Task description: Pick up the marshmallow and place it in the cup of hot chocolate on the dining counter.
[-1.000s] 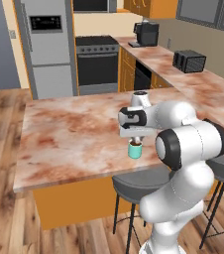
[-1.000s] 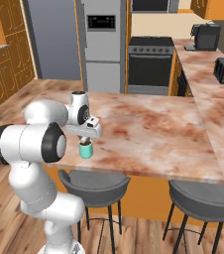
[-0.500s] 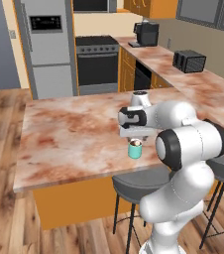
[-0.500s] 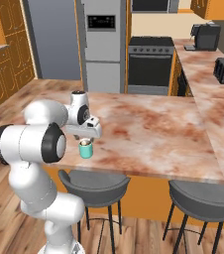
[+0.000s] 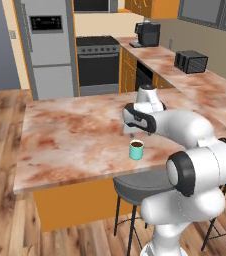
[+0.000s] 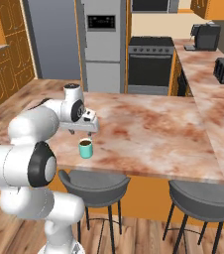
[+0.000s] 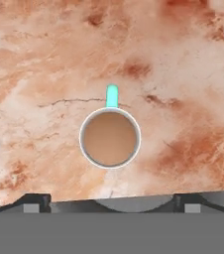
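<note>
Kitchen, rendered: fridge, stove and wall cabinets behind; two stools below the near edge.

Counter [image 5: 70, 135]: reddish marbled top, orange base; carries the cup.

Cup [image 5: 136, 149]: teal, upright, brown drink inside; stands close to the counter's near edge, above a stool [image 5: 140, 187]. In the hand view it sits centred, a teal handle-like tab at its rim, likely so a drop falls straight in.

Gripper [image 5: 131, 134]: hangs directly over the cup, clear of the rim, pointing down; fingers [image 7: 32, 202] spread wide, nothing between them.

Marshmallow: cannot be made out; by judgement released into the drink, though no white piece is discernible on the surface.
</note>
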